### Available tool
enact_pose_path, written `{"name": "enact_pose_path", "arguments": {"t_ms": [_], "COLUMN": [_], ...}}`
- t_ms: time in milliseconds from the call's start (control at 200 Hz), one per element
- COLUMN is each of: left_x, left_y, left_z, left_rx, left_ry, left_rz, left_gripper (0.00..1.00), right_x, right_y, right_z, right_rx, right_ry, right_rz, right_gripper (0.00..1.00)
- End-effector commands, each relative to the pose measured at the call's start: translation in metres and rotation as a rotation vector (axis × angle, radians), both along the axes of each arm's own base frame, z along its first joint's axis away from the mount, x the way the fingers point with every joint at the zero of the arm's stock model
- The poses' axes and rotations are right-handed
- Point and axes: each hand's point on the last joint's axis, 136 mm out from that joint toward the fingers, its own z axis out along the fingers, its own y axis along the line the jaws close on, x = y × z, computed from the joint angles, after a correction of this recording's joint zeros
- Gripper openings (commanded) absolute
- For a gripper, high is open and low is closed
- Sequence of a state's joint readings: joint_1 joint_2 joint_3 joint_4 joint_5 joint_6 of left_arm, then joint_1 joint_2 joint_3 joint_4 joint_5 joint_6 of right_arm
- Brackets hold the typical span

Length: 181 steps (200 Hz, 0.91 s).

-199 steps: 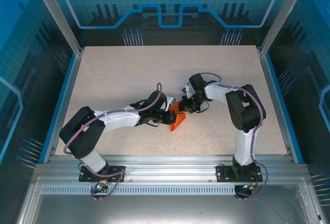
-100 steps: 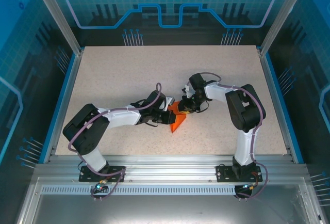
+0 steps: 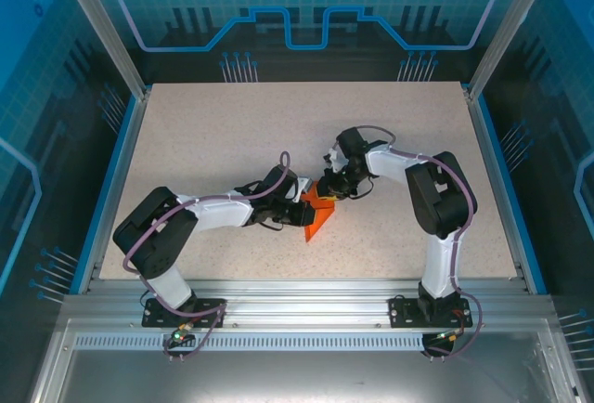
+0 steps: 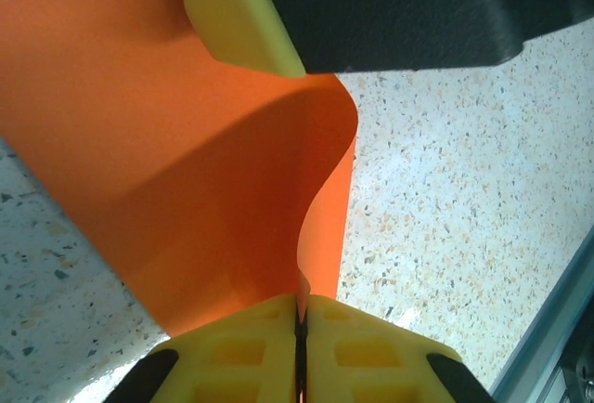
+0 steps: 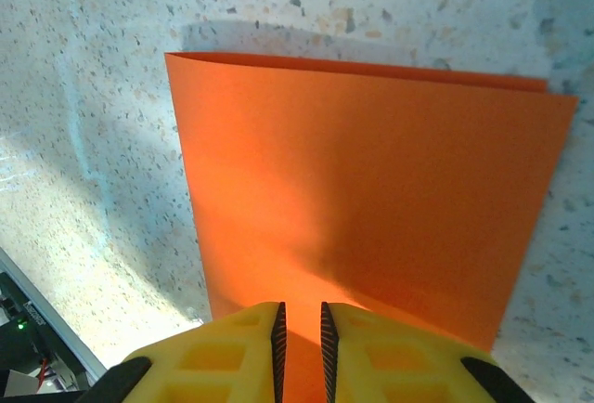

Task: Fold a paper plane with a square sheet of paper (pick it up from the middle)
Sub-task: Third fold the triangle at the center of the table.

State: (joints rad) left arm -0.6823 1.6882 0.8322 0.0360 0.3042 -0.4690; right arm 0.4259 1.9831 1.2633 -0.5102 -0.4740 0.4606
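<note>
The square sheet of paper (image 3: pixel 319 213) is bright orange and folded over, and it lies on the speckled table between both arms. In the right wrist view it is a flat rectangle (image 5: pixel 371 189) with its crease along the left edge. My left gripper (image 4: pixel 300 315) is shut on one edge of the paper (image 4: pixel 186 171), which curls up out of the jaws. My right gripper (image 5: pixel 300 324) points down onto the flat part, jaws a narrow gap apart with orange showing between them. One of its yellow fingertips (image 4: pixel 237 18) rests over the sheet. From above, the left gripper (image 3: pixel 304 208) and right gripper (image 3: pixel 331 191) almost meet.
The speckled table (image 3: pixel 232 134) stretches open behind and to both sides. A blue rim (image 3: pixel 497 171) and metal posts border it. The aluminium rail (image 3: pixel 306 292) with the arm bases runs along the near edge, and it shows at the corner of the left wrist view (image 4: pixel 557 329).
Both grippers and the paper have barely shifted. The left arm's elbow has swung inward. Both grips look the same.
</note>
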Motion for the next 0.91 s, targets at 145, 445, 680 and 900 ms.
{"name": "enact_pose_path", "arguments": {"t_ms": [145, 445, 680, 900], "left_x": [0.001, 0.000, 0.005, 0.010], "left_y": [0.010, 0.012, 0.016, 0.017], "left_z": [-0.011, -0.020, -0.020, -0.019], "left_rx": [0.046, 0.075, 0.077, 0.077], "left_ry": [-0.002, 0.007, -0.006, -0.014], "left_rz": [0.006, -0.005, -0.005, -0.012], "left_gripper": [0.11, 0.12, 0.13, 0.14], "right_x": [-0.004, -0.009, -0.011, -0.011], "right_y": [-0.007, -0.011, -0.011, -0.012], "right_z": [-0.020, -0.029, -0.029, -0.030], "right_rx": [-0.118, -0.188, -0.193, -0.194], "right_ry": [0.024, 0.023, 0.019, 0.020], "right_rz": [0.034, 0.069, 0.078, 0.075], "right_gripper": [0.19, 0.18, 0.18, 0.18]}}
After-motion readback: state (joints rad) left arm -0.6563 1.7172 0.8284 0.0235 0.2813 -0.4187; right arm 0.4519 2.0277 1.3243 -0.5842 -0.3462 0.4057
